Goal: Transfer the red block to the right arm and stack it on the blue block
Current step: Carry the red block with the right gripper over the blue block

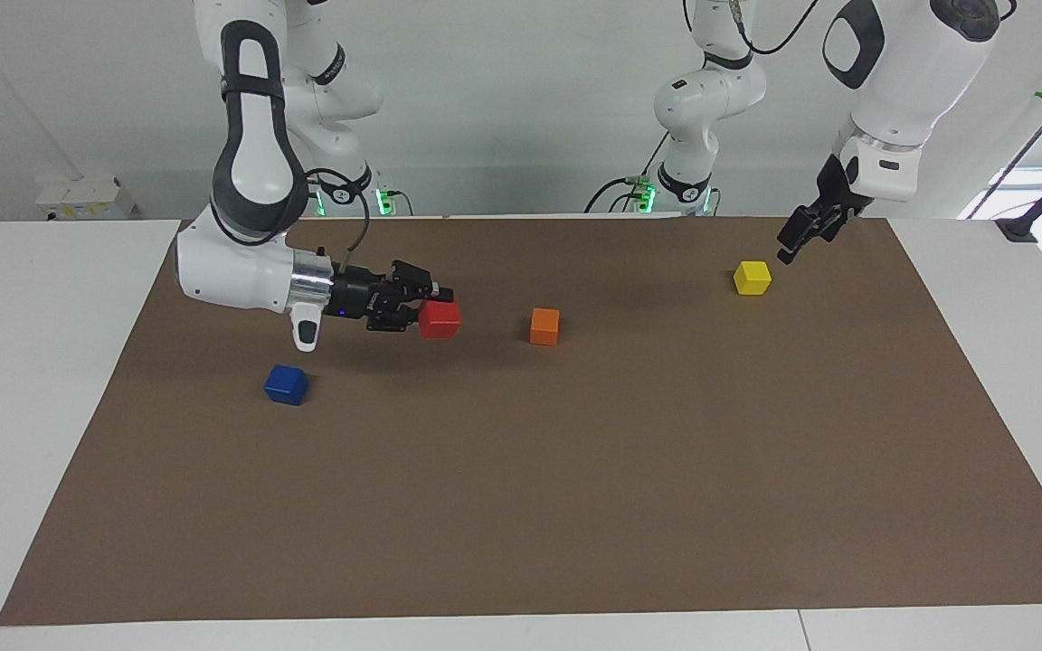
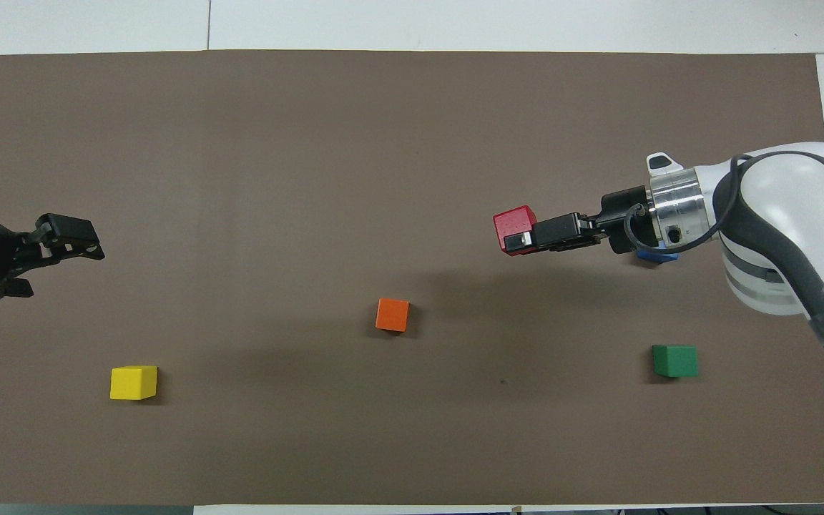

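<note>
The right hand (image 2: 526, 239) grips the red block (image 2: 512, 226) above the brown mat (image 2: 383, 143); the left hand (image 2: 69, 239) draws back.

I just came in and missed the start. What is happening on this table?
The right gripper is shut on the red block and holds it in the air above the mat. The blue block, its target, lies bare on the mat. The left gripper is still drawing back, open and empty, high above the table. The orange block and green block lie untouched.
</note>
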Controlling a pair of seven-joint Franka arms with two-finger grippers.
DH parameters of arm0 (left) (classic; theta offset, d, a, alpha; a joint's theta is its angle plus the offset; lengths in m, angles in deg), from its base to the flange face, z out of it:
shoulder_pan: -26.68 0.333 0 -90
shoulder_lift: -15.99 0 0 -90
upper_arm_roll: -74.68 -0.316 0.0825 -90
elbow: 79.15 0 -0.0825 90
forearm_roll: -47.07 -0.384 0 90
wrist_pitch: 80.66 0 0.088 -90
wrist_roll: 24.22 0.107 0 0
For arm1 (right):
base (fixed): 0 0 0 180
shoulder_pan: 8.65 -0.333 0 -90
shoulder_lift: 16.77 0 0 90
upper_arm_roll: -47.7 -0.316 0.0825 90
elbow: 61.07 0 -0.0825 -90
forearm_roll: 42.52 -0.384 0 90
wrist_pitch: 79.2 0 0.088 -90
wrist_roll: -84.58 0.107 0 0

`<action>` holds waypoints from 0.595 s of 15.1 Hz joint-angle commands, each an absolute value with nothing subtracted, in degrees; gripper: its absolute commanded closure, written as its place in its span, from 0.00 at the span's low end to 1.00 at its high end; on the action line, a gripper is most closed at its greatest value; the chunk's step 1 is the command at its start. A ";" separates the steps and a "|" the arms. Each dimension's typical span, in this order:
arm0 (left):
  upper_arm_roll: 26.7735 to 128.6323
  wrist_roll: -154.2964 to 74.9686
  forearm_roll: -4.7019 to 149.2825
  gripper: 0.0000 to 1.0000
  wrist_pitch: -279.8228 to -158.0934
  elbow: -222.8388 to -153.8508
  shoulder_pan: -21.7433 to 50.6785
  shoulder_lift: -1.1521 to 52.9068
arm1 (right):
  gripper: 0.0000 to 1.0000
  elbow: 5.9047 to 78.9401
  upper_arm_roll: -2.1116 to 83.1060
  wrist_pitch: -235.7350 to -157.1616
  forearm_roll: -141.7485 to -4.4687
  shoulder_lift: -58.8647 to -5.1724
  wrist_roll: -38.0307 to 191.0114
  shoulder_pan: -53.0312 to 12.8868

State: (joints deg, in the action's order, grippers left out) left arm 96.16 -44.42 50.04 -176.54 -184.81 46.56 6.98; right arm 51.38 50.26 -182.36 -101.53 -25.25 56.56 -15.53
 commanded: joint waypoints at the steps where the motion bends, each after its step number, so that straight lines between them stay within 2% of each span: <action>1: 96.38 -38.12 45.84 0.00 -169.09 -172.34 46.37 15.36 | 1.00 49.86 50.07 -183.53 -91.95 -23.45 59.25 -14.89; 5: 97.00 -36.09 43.29 0.00 -166.97 -165.82 45.93 20.55 | 1.00 46.08 50.16 -183.53 -72.98 -22.30 65.49 -14.89; 7: 95.86 -35.73 42.68 0.00 -167.06 -165.72 41.65 20.56 | 1.00 44.58 50.07 -183.53 -63.13 -21.60 71.01 -15.15; 9: 88.52 -36.34 41.88 0.00 -166.45 -166.77 34.64 19.34 | 1.00 44.58 49.98 -183.62 -54.87 -20.81 77.25 -15.76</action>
